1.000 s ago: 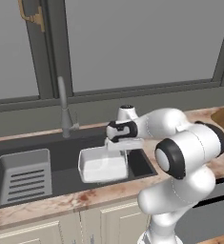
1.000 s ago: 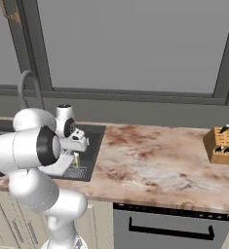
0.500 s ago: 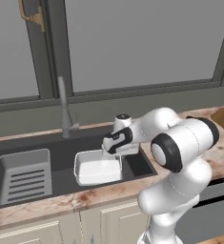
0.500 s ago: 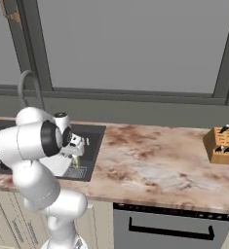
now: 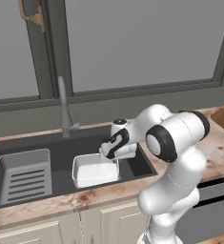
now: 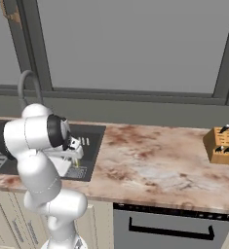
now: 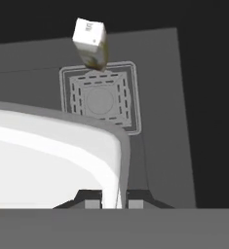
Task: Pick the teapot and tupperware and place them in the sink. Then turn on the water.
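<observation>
Lowering: tupperware point(image 5: 95, 170) carried into sink point(image 5: 46, 145), right of grey rack point(image 5: 22, 175).
Jaws: gripper point(image 7: 113, 200) pinched narrow on the tupperware's rim wall.
Teapot: cannot tell where.
Advice: judged best to set it flat on basin floor, beside drain point(image 7: 100, 99), before release.

A marbled pink-brown stone counter point(image 6: 150, 165) carries a wide dark grey rectangular sink point(image 5: 42, 145) at nine o'clock and a tan wooden knife block point(image 6: 223, 145) at three o'clock. A white translucent rectangular tupperware point(image 5: 95, 170) and grey slotted rack point(image 5: 25, 174) occupy the basin.
</observation>
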Controlling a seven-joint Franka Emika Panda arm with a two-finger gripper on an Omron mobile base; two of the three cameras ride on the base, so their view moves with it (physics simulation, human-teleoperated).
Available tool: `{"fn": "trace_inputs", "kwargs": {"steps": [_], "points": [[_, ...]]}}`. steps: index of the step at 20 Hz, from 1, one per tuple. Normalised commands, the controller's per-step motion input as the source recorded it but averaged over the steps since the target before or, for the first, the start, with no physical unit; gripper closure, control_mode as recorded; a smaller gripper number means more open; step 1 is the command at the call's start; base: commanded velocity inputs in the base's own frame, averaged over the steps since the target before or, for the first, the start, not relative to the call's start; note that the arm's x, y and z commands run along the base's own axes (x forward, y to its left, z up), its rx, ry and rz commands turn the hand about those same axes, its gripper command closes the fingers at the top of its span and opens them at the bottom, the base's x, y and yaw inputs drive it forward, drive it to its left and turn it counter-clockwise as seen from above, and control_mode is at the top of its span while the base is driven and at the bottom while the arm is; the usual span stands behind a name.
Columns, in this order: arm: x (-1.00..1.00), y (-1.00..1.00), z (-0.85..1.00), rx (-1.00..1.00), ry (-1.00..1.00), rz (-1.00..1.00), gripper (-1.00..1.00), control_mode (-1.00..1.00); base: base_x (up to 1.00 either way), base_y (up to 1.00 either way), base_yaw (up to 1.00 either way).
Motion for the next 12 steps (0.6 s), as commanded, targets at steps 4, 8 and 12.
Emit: {"fn": "trace_inputs", "kwargs": {"steps": [4, 8, 12], "points": [[0.01, 0.00, -0.25, 0.00, -0.01, 0.01, 1.00, -1.00, 0.00, 0.00, 0.00], [0.05, 0.00, -0.26, 0.00, 0.00, 0.01, 1.00, -1.00, 0.00, 0.00, 0.00], [0.07, 0.01, -0.27, 0.00, 0.00, 0.00, 1.00, -1.00, 0.00, 0.00, 0.00]]}}
